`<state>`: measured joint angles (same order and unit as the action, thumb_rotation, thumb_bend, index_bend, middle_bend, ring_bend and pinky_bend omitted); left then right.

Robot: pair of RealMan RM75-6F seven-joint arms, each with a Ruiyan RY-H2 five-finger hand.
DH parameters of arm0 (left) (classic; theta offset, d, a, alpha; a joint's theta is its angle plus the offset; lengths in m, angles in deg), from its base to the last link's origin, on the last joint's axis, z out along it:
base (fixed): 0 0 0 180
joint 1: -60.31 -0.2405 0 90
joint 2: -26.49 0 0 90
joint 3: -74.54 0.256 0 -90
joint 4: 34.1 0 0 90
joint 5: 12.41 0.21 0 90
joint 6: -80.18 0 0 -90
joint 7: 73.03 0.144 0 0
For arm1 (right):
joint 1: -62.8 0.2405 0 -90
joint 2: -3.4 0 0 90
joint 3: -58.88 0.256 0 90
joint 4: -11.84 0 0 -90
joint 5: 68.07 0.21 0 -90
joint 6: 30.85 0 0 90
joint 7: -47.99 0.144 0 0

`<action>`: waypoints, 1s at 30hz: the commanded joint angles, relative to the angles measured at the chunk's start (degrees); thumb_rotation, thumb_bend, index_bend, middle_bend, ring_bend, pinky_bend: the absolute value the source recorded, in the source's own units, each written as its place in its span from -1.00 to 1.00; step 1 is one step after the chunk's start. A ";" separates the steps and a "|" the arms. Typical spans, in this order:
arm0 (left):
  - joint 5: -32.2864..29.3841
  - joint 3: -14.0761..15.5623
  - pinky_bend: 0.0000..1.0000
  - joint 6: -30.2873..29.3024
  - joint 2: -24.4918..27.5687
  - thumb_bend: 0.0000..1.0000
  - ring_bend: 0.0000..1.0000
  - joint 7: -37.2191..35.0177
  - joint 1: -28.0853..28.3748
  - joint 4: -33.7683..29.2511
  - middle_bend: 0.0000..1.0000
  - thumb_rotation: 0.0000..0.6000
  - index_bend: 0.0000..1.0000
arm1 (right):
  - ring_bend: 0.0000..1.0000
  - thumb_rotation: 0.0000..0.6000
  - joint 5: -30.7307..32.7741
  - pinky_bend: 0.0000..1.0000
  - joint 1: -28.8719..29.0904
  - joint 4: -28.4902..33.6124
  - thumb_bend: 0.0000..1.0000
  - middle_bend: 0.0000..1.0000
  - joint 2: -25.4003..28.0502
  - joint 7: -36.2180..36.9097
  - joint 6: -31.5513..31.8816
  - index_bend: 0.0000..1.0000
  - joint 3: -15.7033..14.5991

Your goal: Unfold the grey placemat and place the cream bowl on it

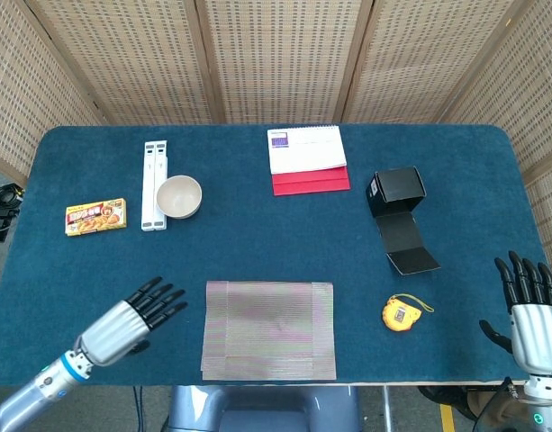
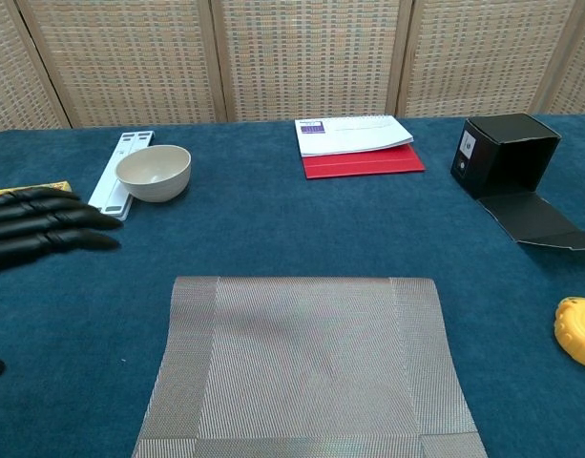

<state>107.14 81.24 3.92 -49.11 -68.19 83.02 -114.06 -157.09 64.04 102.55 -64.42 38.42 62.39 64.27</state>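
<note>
My left hand (image 1: 131,317) hovers with fingers (image 2: 44,221) apart, the grey placemat (image 1: 269,329) just beyond their tips. Only the head view shows my right hand (image 1: 532,315), fingers spread, empty.

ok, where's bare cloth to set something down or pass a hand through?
Widest free stretch: mid-table, between the cream bowl, the calendar and the grey placemat. Also open right of the black box. Tightest near the bowl, which touches the white rack, and around the left hand.
</note>
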 commanded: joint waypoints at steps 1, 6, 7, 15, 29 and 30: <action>5.02 1.93 -1.00 1.78 -5.26 -1.00 -1.00 -2.23 4.67 5.00 -1.00 1.00 -0.66 | -1.00 1.00 1.09 -1.00 0.20 -0.21 -1.00 -1.00 -0.09 -0.04 -0.56 -1.00 0.57; 6.02 2.80 -1.00 3.52 -8.33 -1.00 -1.00 -3.35 7.48 6.69 -1.00 1.00 -0.57 | -1.00 1.00 1.91 -1.00 0.37 -0.17 -1.00 -1.00 0.09 0.29 -0.97 -1.00 0.98; 6.03 3.03 -1.00 4.21 -8.80 -1.00 -1.00 -3.29 8.09 6.70 -1.00 1.00 -0.57 | -1.00 1.00 2.12 -1.00 0.36 -0.18 -1.00 -1.00 0.17 0.51 -0.97 -1.00 1.11; 5.34 5.59 -1.00 7.55 -9.62 -1.00 -1.00 -2.65 10.08 5.72 -1.00 1.00 -0.57 | -1.00 1.00 3.54 -1.00 0.31 -0.23 -1.00 -1.00 0.89 2.05 -1.45 -1.00 1.66; 2.16 6.93 -1.00 10.75 -15.51 -1.00 -1.00 -0.26 11.08 8.28 -1.00 1.00 -0.58 | -1.00 1.00 4.36 -1.00 0.46 -0.49 -1.00 -1.00 1.10 2.80 -2.10 -1.00 1.82; 1.95 6.97 -1.00 11.02 -15.62 -1.00 -1.00 -0.19 11.28 8.25 -1.00 1.00 -0.58 | -1.00 1.00 4.40 -1.00 0.49 -0.51 -1.00 -1.00 1.11 2.82 -2.14 -1.00 1.83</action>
<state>109.40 88.17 14.61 -64.47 -68.55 94.04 -105.92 -152.68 64.53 102.04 -63.31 41.25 60.24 66.11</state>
